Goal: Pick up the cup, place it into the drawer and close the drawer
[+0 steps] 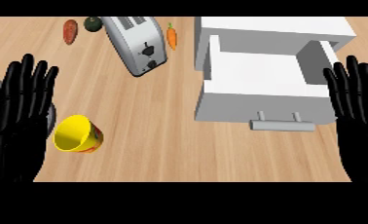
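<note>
Nearest, the yellow cup (78,134) sits tipped on the wooden counter (158,145), well left of the open white drawer (251,106) and just beside the left hand (25,106). That hand rests with fingers straight, holding nothing. The right hand (350,103), likewise released, shows at the drawer's right. Farther back, left of the drawer, lie a toaster (137,45) and a carrot (172,37).
</note>
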Available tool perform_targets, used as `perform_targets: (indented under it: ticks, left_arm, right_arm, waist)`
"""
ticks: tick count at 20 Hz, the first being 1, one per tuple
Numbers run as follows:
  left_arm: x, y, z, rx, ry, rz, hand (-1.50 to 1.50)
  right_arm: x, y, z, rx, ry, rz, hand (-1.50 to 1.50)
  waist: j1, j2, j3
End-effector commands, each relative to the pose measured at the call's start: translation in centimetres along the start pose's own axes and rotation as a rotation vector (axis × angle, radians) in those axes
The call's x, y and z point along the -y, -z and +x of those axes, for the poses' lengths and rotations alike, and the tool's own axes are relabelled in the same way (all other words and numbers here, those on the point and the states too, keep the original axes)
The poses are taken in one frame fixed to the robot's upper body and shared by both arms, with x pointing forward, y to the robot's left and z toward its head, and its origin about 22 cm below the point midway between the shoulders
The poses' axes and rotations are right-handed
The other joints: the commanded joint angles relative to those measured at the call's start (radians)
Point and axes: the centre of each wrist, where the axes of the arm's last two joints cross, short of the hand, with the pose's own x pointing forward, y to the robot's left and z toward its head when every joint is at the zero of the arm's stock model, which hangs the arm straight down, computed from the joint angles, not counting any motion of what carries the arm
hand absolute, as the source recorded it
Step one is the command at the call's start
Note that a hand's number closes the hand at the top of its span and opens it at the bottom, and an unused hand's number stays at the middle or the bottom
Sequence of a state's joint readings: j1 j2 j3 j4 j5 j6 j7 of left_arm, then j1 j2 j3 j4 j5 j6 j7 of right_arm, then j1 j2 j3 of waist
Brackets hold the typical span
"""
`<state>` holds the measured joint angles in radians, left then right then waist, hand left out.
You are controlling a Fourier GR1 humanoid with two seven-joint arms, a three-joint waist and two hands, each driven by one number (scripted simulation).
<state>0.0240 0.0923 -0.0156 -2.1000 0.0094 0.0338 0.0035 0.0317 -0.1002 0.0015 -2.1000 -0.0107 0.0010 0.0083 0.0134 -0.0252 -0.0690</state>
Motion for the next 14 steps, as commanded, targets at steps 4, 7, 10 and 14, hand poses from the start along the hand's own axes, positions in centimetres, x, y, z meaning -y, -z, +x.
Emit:
perform_targets:
  ticks: [4,7,10,14]
  left_arm:
    - [-1.2,-0.4,0.1,0.029,0.148,0.265,-1.50]
    - [-0.5,-2.1,-0.7,-0.062,0.044,0.440,-1.50]
    - [1.3,-1.7,-1.1,-0.057,0.034,0.470,-1.50]
    - [1.6,-2.3,-1.1,-0.072,0.033,0.478,-1.50]
  right_arm:
    - [-0.3,0.3,1.3,0.025,-0.006,0.081,-1.50]
    - [-1.8,0.1,-0.2,-0.045,0.137,0.103,-1.50]
    - [-1.3,1.0,0.0,-0.056,0.151,0.103,-1.50]
    - [-1.8,1.3,0.8,-0.052,0.133,0.091,-1.50]
  waist:
    - [-0.010,0.023,0.069]
    - [0.000,0.025,0.068]
    - [-0.012,0.025,0.069]
    - [-0.011,0.024,0.069]
